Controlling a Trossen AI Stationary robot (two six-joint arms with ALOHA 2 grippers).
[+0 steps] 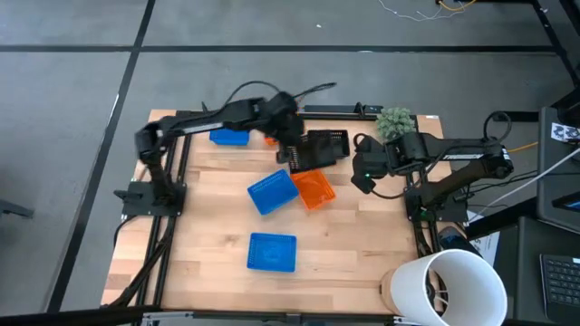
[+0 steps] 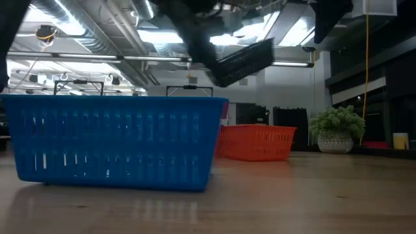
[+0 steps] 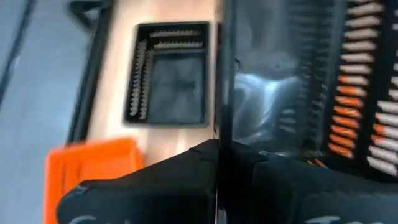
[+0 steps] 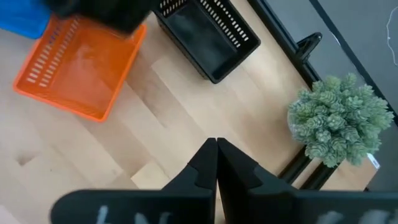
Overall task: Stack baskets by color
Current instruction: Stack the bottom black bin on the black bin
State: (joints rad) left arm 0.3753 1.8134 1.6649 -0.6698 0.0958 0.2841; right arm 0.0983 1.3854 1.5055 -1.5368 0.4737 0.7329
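Left pincer (image 1: 292,154) clamped on lifted black basket (image 2: 244,62), apparently unlabelled; right pincer (image 4: 216,149) closed, empty.

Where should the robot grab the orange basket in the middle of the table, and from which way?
Best bet: pinch one thin side wall of the orange rectangular plastic mesh basket, coming straight down from above. It sits upright with its open top facing up, so the rim is exposed. The wall away from the blue plastic mesh basket looks easier, since the two seem to touch. The idle right tool is nearest.
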